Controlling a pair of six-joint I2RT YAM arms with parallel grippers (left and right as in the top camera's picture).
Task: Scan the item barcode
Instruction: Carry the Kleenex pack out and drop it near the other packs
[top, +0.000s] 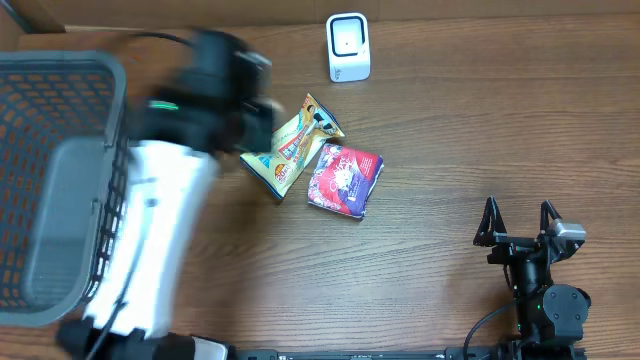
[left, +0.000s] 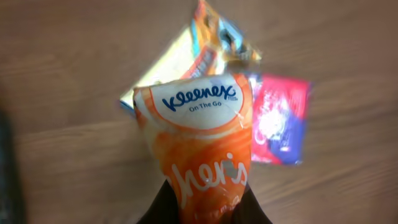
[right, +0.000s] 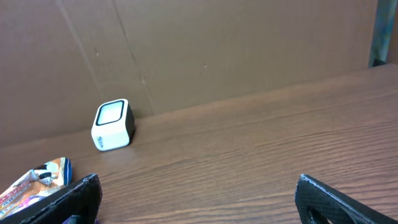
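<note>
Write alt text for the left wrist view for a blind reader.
An orange Kleenex pack, gripped by the left tool, fills the centre. Behind it, a yellow snack packet and a red packet lie on the table.

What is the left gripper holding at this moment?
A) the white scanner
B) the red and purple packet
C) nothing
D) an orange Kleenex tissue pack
D: in the left wrist view the left gripper is shut on the orange Kleenex pack, while the red and purple packet and white scanner sit on the table.
</note>
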